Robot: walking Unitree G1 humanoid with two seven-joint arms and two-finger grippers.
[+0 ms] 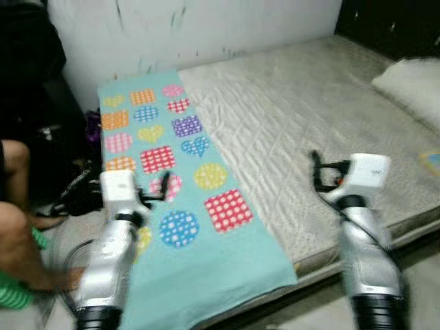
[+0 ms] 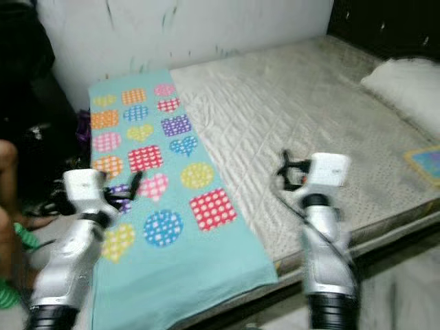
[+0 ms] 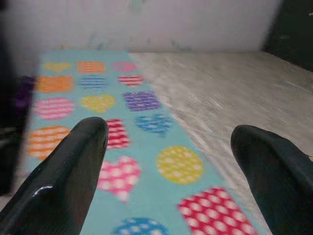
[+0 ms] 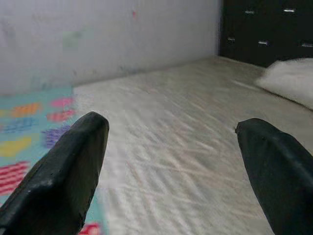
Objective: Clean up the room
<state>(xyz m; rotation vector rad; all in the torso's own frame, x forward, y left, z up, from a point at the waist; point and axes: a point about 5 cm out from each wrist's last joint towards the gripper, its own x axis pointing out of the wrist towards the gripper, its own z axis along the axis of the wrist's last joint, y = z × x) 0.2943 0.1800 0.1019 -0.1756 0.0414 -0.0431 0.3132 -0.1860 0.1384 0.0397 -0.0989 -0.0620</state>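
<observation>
A teal blanket (image 1: 172, 206) printed with coloured hearts, squares and circles lies spread along the left side of a beige quilted mattress (image 1: 295, 117). Its near end hangs over the front edge. My left gripper (image 1: 162, 185) hovers open above the blanket's left part, with nothing between its fingers (image 3: 73, 161). My right gripper (image 1: 317, 170) is open over the bare mattress near its front edge, and its fingers (image 4: 63, 166) are wide apart and empty. A white pillow (image 1: 412, 82) rests at the far right of the mattress.
A person's leg (image 1: 15, 234) is at the left, beside something green (image 1: 17, 292) on the floor. Dark clutter (image 1: 65, 185) sits between the bed and the person. A white wall (image 1: 192, 27) runs behind the bed, with a dark headboard (image 4: 269, 29) at the far right.
</observation>
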